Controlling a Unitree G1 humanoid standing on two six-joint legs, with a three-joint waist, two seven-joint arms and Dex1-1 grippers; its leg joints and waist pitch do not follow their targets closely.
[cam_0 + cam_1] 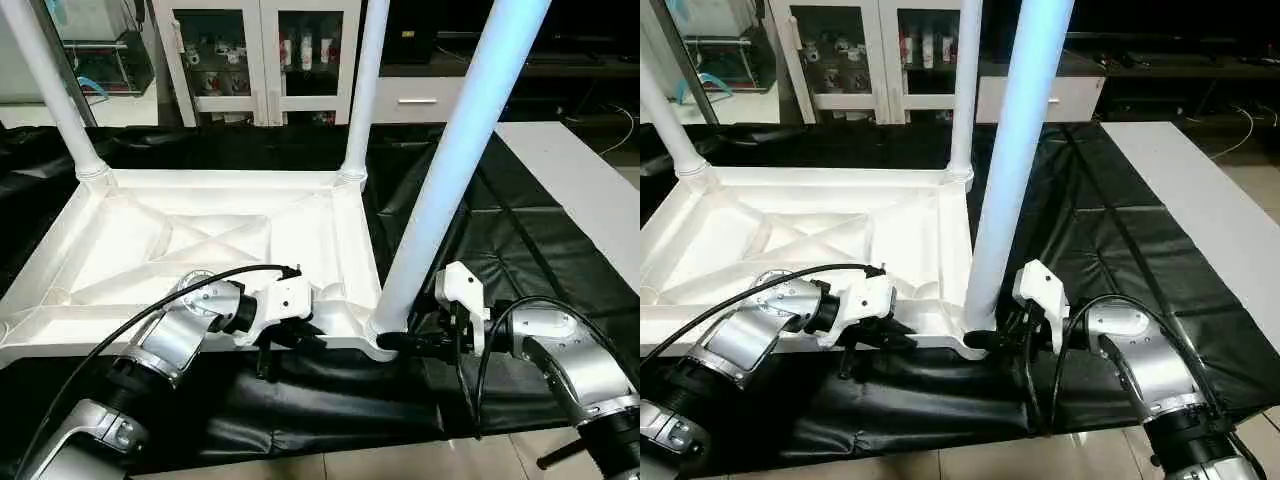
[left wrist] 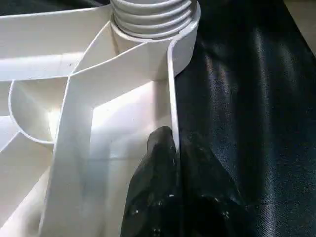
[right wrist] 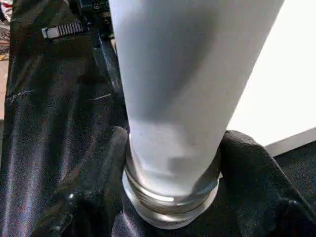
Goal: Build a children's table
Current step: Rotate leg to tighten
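Your upturned table top [image 1: 190,245] lies ribs-up on the black sheet [image 1: 520,260], with three legs standing in its corner sockets (two far, one near). The near leg [image 1: 455,150] rises at the front right corner, and your right gripper [image 3: 170,163] has a finger on each side of its base. Your left gripper [image 2: 173,168] pinches the top's front rim.

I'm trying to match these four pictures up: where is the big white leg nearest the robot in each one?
Left eye: near leg right of centre.
Right eye: centre.
Left wrist: its threaded base at the top edge.
Right wrist: between the right gripper's fingers.
Shared landmark: the corner socket.
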